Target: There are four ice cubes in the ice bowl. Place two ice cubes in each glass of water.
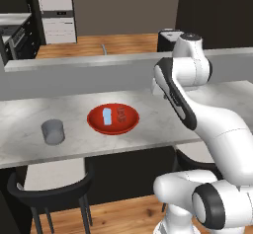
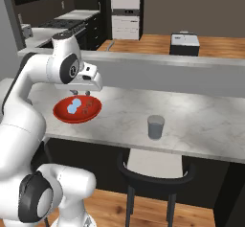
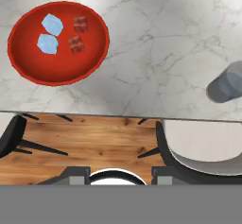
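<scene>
We see the ice bowl on the marble counter, holding two pale ice cubes beside two see-through ones. The glass of water stands well apart from the bowl. Our gripper hangs above the bowl, its spread impossible for us to tell.

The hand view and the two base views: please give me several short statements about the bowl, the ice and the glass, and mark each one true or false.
1. The wide glossy red round bowl stands on the pale marble counter. True.
2. Two pale blue see-through ice cubes lie in the bowl, touching each other. True.
3. The short grey translucent tumbler stands inside the bowl. False: it stands on the counter, apart from the bowl.
4. The tool grips an ice cube. False: in the hand view its dark tips sit low with nothing between them.
5. The bowl lies upside down. False: it is upright, its hollow facing up.
</scene>
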